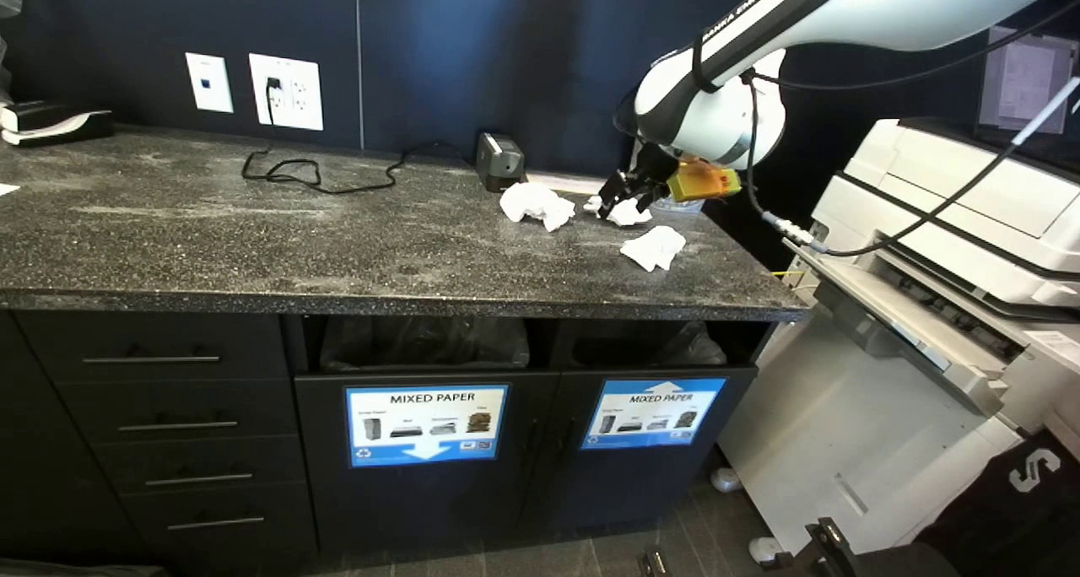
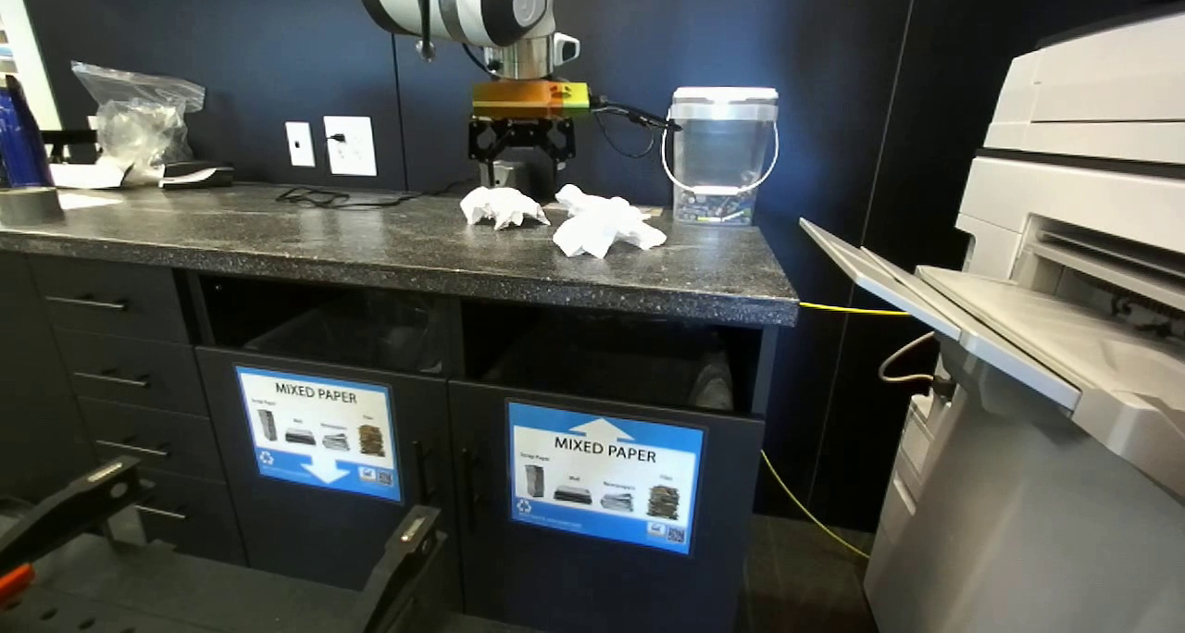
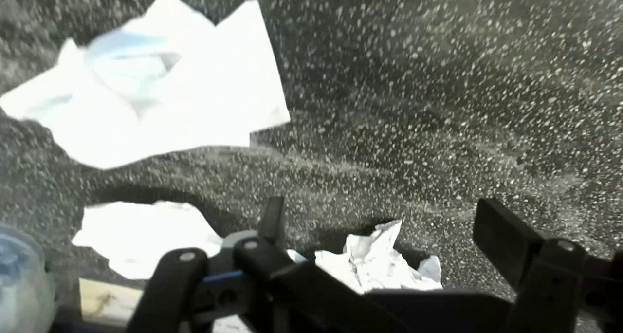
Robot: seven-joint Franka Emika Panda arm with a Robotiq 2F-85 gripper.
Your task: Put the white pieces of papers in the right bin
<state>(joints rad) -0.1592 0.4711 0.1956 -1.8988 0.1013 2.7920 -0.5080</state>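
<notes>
White paper pieces [image 2: 606,230], three in number and all crumpled, are found on the dark speckled desk [image 1: 380,248], towards the end beside the office machine [image 1: 852,408]. The left piece [image 1: 537,204] is noted just beside a small black device [image 1: 501,162]; the front piece [image 1: 654,248] is positioned nearer the desk's front edge; the rear piece [image 1: 631,214] is partly hidden in an exterior view by the fingers [image 3: 506,238]. These are spread wide, and nothing is held. They are suspended low over the desk from the robot arm [image 1: 911,8]; in the wrist view a piece is framed between them. It is not touched. The right bin [image 2: 602,577] is housed in the cabinet [image 1: 169,417] under the desk, and its blue-and-white MIXED PAPER sign [image 2: 606,476] is marked with an upward arrow. On the left bin [image 2: 315,536], just beside it, the arrow is pointed downward. A lidded translucent pail [image 2: 722,147] is placed at the desk's end, near the wall [image 2: 833,152]. A black cable [image 1: 342,191] is seen lying further left.
</notes>
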